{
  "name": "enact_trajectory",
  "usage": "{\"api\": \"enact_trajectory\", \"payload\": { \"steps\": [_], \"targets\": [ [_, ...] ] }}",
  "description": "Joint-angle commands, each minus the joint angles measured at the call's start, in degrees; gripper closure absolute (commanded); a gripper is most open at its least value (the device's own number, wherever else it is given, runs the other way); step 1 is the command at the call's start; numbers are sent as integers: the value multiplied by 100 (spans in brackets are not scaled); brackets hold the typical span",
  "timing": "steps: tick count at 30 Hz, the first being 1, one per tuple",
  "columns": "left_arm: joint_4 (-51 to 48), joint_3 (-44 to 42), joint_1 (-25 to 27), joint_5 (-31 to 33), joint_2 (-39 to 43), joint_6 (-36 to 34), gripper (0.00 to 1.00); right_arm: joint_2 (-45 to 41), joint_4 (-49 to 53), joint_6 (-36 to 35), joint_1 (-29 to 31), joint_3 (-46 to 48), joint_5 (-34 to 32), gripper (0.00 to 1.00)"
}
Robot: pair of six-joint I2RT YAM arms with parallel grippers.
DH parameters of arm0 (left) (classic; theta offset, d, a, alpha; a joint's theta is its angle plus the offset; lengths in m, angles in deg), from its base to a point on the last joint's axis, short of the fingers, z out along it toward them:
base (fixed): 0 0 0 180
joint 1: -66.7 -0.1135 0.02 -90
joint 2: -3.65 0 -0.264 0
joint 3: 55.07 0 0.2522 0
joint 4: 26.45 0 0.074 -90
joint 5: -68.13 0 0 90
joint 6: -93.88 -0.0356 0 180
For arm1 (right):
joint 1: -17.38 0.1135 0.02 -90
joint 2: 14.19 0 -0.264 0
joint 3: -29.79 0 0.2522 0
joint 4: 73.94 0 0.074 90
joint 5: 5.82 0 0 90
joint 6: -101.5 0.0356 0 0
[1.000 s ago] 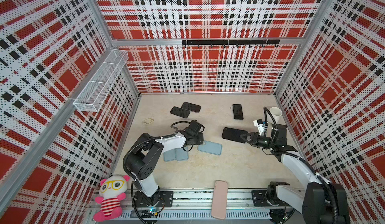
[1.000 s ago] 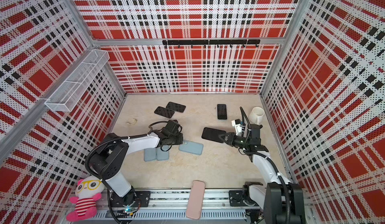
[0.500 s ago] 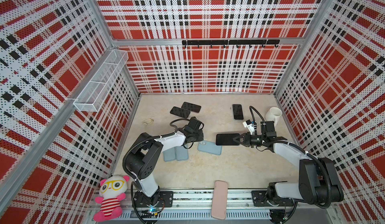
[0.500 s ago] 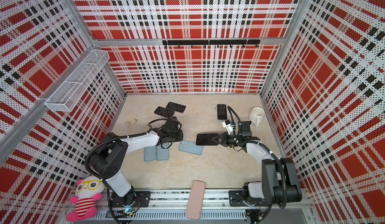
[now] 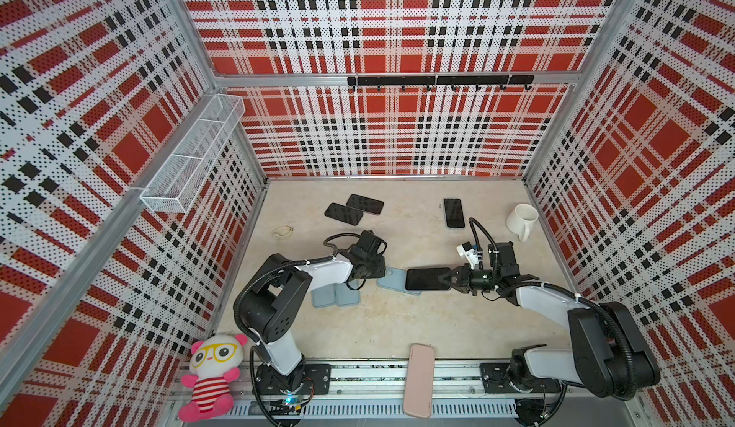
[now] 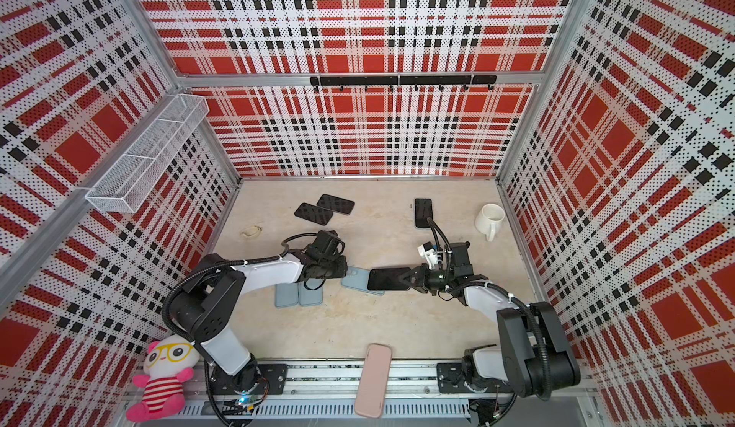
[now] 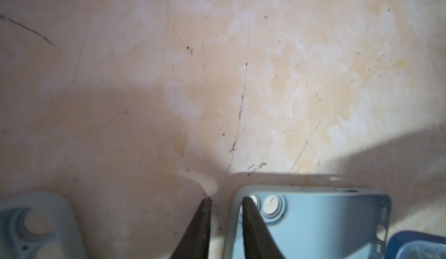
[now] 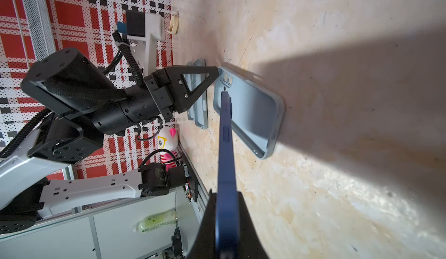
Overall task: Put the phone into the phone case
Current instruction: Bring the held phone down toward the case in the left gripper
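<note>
Right wrist shows right claw (image 8: 225, 195) pinching phone (image 8: 225, 137) over case (image 8: 255, 110).

My beige mottled tabletop (image 5: 397, 325) bears a pale-blue silicone phone case (image 5: 391, 282); two grey-blue cases (image 5: 323, 298); three black phones (image 5: 454, 213); a white ceramic mug (image 5: 522, 220).

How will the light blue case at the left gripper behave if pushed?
The light blue case lies flat, open side up, on the table, so it would likely slide, not tip. Its thin wall, straddled by the left gripper, looks soft and may flex.
</note>
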Motion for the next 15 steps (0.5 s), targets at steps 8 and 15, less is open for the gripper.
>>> {"api": "enact_trajectory", "payload": {
  "steps": [8, 15],
  "targets": [
    [59, -202, 40, -8, 55, 123, 96, 660, -1123, 347, 184, -121, 60, 100],
    [193, -19, 75, -88, 13, 25, 92, 1247, -558, -213, 218, -639, 152, 100]
  ]
}}
